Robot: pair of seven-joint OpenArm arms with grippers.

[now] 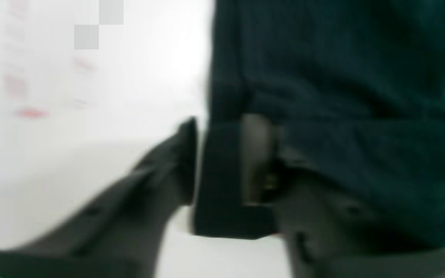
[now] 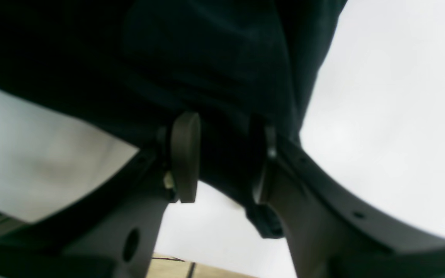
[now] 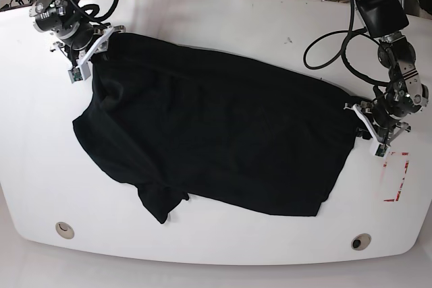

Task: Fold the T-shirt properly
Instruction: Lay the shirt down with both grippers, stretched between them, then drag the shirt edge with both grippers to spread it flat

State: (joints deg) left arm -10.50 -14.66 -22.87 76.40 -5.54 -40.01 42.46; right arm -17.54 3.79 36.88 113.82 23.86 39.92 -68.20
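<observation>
**White table, black shirt spread across it**

The white table (image 3: 223,15) is covered across its middle by the black T-shirt (image 3: 216,139), laid out rumpled. Red markings (image 3: 398,179) are seen near one edge, and two round holes (image 3: 64,229) along the near edge.

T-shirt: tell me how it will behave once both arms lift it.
The T-shirt lies creased and rumpled on the table, so it would likely sag between the two held corners. It is thin cloth, so probably light. One sleeve may dangle.
</observation>
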